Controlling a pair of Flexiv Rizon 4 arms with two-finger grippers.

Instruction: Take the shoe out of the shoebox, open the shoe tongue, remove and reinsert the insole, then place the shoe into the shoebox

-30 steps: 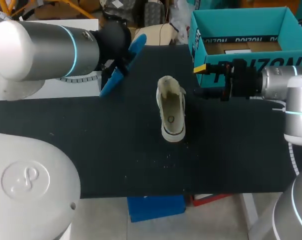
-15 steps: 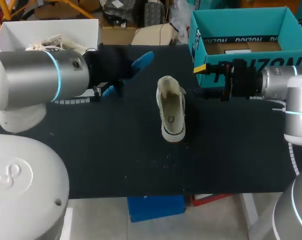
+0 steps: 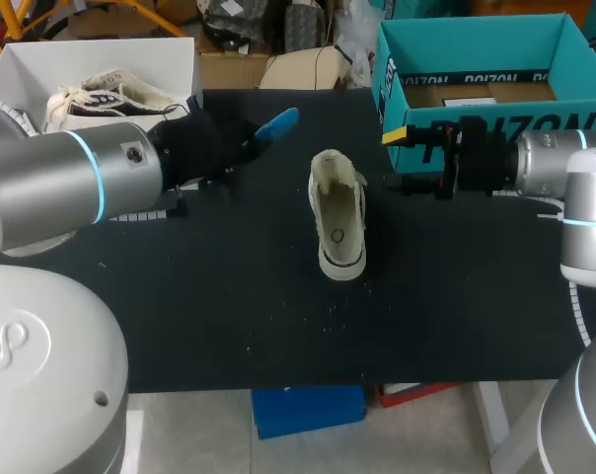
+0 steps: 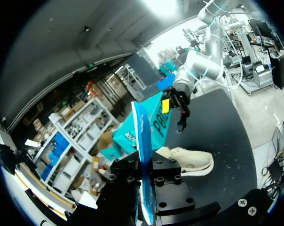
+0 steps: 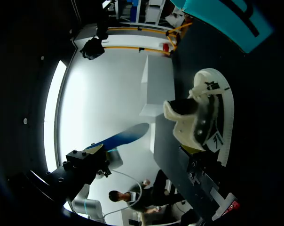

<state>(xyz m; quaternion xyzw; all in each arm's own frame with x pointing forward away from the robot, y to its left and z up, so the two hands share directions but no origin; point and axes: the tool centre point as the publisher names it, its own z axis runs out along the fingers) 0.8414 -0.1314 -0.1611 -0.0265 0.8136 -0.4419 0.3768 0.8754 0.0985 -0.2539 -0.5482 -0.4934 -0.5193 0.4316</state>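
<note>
A white shoe (image 3: 338, 225) stands upright on the black table (image 3: 229, 296), its opening facing up. My left gripper (image 3: 241, 144) hangs left of it, shut on a blue insole (image 3: 277, 125) that points toward the shoe. In the left wrist view the insole (image 4: 142, 150) stands on edge between the fingers, with the shoe (image 4: 186, 160) beyond. My right gripper (image 3: 398, 160) is open, just right of the shoe's far end and in front of the teal shoebox (image 3: 476, 94). The right wrist view shows the shoe (image 5: 203, 117) ahead and the insole (image 5: 121, 138) farther off.
A white box (image 3: 41, 54) with another shoe (image 3: 101, 97) in it sits at the table's back left corner, behind my left arm. The teal shoebox stands open at the back right.
My left arm has swung lower and toward the shoe, and the insole has turned a little, still slanting up to the right. The shoe in the white box behind it came into sight. Right arm and shoe are still.
</note>
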